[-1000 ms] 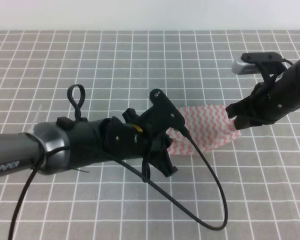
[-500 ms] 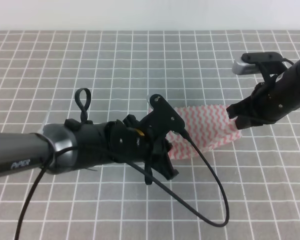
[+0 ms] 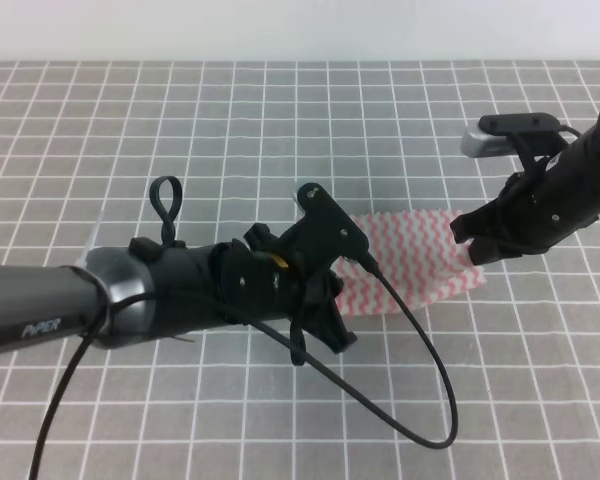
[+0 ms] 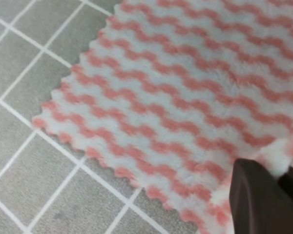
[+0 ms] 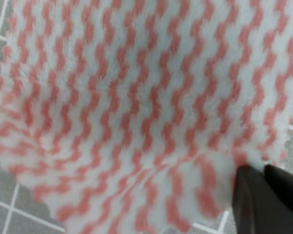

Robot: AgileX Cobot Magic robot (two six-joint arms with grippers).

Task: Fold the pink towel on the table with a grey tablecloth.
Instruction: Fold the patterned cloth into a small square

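The pink towel (image 3: 410,258), with pink-red and white zigzag stripes, lies mostly flat on the table with a grey tablecloth (image 3: 280,130), right of centre. My left gripper (image 3: 330,302) is at the towel's left front edge. In the left wrist view its dark fingertips (image 4: 258,197) are closed on the towel (image 4: 176,97) edge. My right gripper (image 3: 468,240) is at the towel's right side. In the right wrist view its fingertips (image 5: 251,197) pinch the towel (image 5: 136,97) near its edge, where the cloth puckers.
A black cable (image 3: 430,400) loops from the left arm over the front of the tablecloth. The left arm's grey body (image 3: 70,300) spans the left front area. White grid lines cover the cloth on all sides.
The left arm has shifted slightly right. The right arm has dropped a little and the towel's right side lies lower. Both grippers keep their hold.
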